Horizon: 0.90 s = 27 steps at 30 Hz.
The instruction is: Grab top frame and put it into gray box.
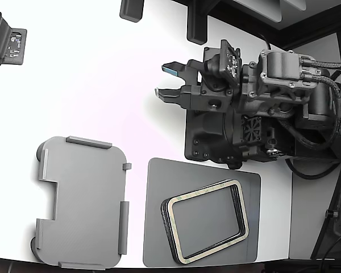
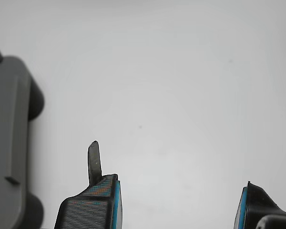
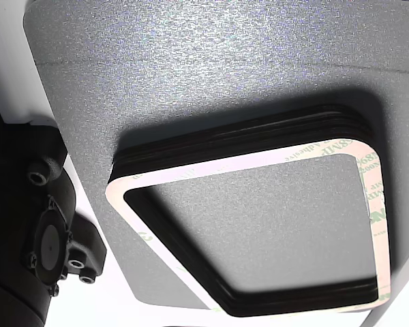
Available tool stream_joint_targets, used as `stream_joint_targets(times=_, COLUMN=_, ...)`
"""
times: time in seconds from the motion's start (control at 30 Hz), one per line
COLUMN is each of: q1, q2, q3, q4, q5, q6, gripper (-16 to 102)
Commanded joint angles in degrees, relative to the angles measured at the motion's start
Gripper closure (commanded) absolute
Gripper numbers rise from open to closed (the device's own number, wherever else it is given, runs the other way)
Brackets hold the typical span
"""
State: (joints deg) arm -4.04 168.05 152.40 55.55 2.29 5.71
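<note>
With our pincer wide open and empty above the bare worktop, we judge the top frame, stacked on the dark mat, thin, light and flexible, best pinched across one rim.

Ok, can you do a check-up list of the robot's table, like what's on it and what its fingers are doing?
Surface: white table, mostly bare.
Job's things: top frame lies on a stack of matching frames on the dark gray mat; gray box sits to the exterior view's left of the mat, nothing inside it.
Clutter: nothing seen.
Grippers: gripper open, holding nothing, over bare table away from the stack; fingers have blue pads.
Cables: black cables run along the arm at the exterior view's right.
Surroundings: dark device at the exterior view's upper left corner.
</note>
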Motion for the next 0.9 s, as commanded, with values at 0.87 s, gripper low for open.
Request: stream_joint_targets(times=0.87, q1=13.9, q2=-22.0, q3=-25.6, q4=6.7, q5=11.5, q6=-34.3, gripper=-7)
